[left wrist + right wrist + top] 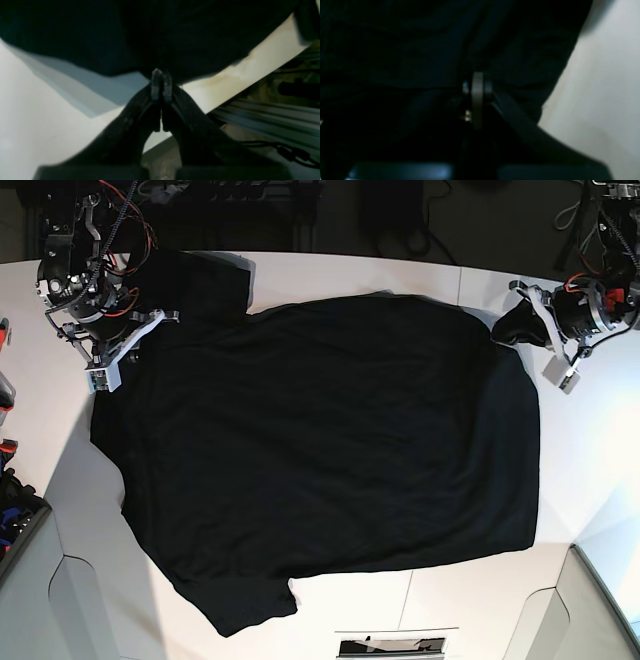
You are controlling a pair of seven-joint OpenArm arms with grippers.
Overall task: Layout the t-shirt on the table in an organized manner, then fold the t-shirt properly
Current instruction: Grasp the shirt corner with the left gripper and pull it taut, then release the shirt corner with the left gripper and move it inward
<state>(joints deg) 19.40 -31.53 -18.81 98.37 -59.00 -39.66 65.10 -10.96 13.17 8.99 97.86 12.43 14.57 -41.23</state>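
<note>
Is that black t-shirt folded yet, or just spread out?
Spread out. In the base view the t-shirt lies open across the table, one sleeve showing at the bottom, no fold visible.

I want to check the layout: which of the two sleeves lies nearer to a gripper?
The sleeve at the top left of the base view, beside the right gripper. The other sleeve, at the bottom, has no gripper near.
</note>
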